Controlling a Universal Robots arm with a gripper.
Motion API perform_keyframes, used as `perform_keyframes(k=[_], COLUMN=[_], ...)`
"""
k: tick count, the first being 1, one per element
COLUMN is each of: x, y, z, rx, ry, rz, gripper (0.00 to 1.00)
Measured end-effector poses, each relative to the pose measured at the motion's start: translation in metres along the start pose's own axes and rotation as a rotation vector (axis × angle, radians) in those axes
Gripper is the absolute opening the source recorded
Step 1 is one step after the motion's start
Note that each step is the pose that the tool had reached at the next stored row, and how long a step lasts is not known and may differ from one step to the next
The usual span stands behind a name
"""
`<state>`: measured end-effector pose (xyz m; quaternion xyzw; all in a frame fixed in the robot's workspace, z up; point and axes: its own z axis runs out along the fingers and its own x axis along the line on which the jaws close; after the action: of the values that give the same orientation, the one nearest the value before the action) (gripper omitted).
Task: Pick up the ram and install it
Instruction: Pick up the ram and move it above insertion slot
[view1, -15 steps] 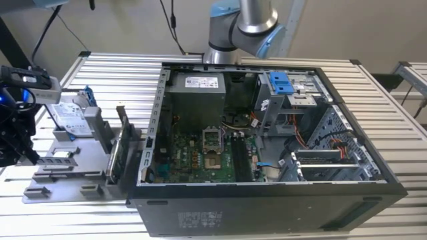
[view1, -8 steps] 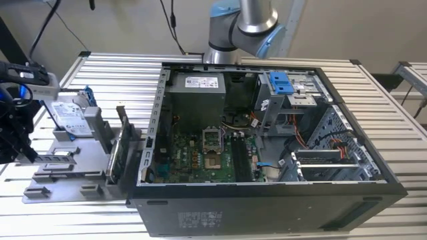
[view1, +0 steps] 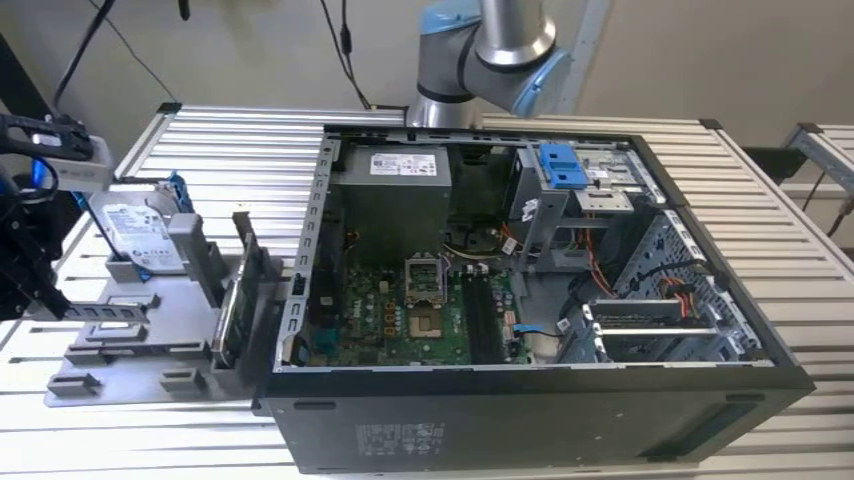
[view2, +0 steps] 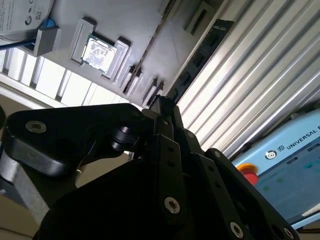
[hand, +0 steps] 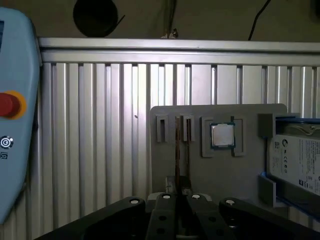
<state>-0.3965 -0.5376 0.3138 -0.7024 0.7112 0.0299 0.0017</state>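
The ram (hand: 178, 150) is held on edge above the tray (hand: 250, 115), near the tray edge opposite the drive (hand: 300, 165). End effector (hand: 181, 199) looks pinched on it, already lifted.

The surface (view1: 798, 270) consists of ribbed aluminium slats. A plain beige wall (view1: 694, 50) stands behind its rear edge. Dark cables (view1: 346, 40) hang down the wall. A second slatted frame (view1: 830, 150) stands beyond the surface's edge at the exterior view's right. Lighting is even and diffuse.
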Motion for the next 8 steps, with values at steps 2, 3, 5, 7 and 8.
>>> perform_keyframes(k=[2,3,5,7,8], x=[-0.0001,-0.0001,-0.0002,-0.0002,-0.0003], y=[0.0001,0.0001,0.0002,0.0002,0.0003], z=[-0.0016,-0.0025,-0.0040,-0.0058,-0.0065], rx=[0.0000,-0.0001,0.0000,-0.0001,-0.0001], ry=[0.0000,0.0000,0.0000,0.0001,0.0000], rz=[0.000,0.000,0.000,0.000,0.000], gripper=[0.14,0.14,0.14,0.14,0.14])
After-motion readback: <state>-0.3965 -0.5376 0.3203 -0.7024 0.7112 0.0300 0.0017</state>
